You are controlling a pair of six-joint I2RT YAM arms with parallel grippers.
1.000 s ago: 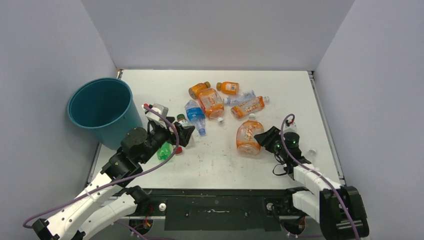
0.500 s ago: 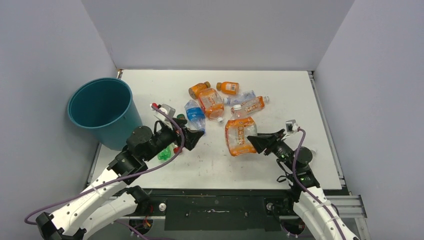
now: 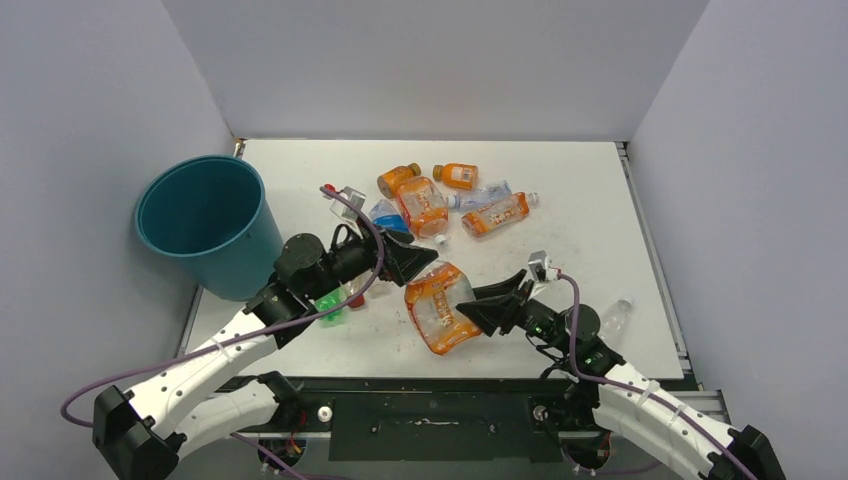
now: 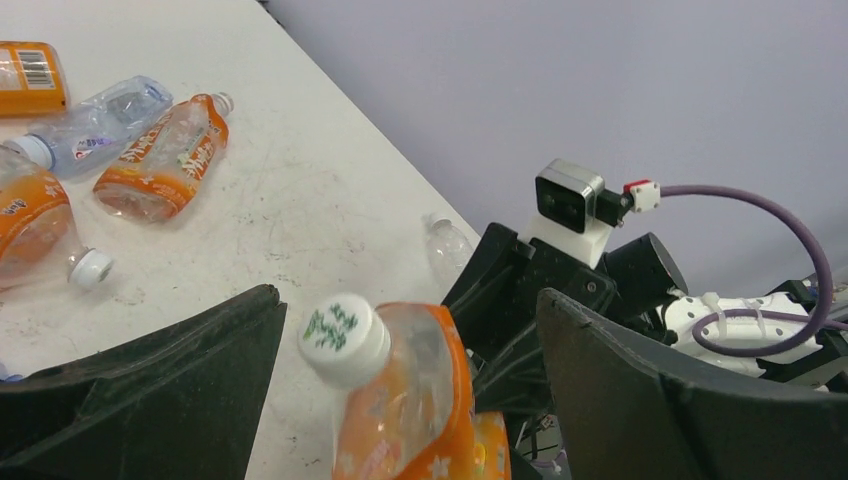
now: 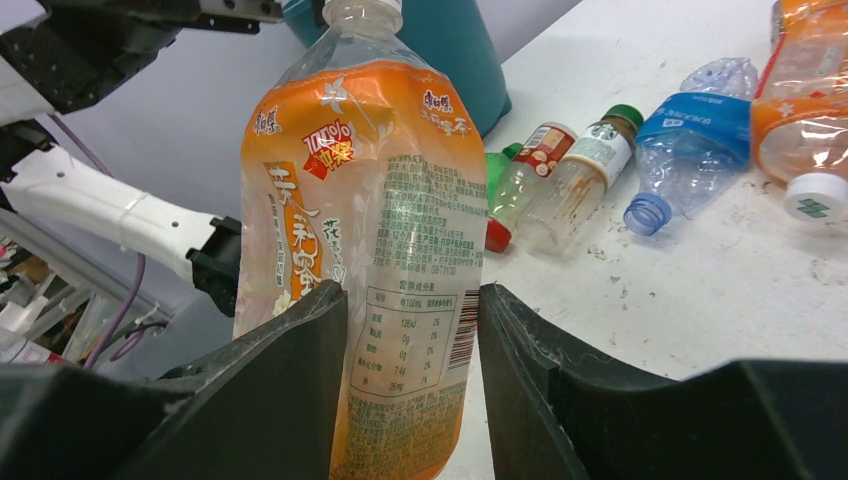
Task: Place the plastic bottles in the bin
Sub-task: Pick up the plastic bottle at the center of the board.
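Note:
My right gripper [image 3: 478, 312] is shut on a large orange-labelled plastic bottle [image 3: 437, 305] and holds it in the air between the two arms. In the right wrist view the fingers press the lower part of this bottle [image 5: 370, 200]. My left gripper [image 3: 420, 265] is open, its jaws wide on either side of the bottle's white cap [image 4: 342, 338] without touching it. The teal bin [image 3: 235, 255] stands at the far left. Several more bottles lie at the table's middle back, among them an orange one [image 3: 424, 205] and a blue-labelled clear one [image 3: 385, 213].
A green bottle [image 3: 328, 305] and two small bottles [image 5: 560, 180] lie under the left arm beside the bin. A clear bottle [image 3: 612, 318] lies near the table's right edge. Grey walls close in three sides.
My right gripper has lifted the orange bottle and carried it left toward the near edge. My left gripper has swung right, and its open jaws now flank the bottle's cap.

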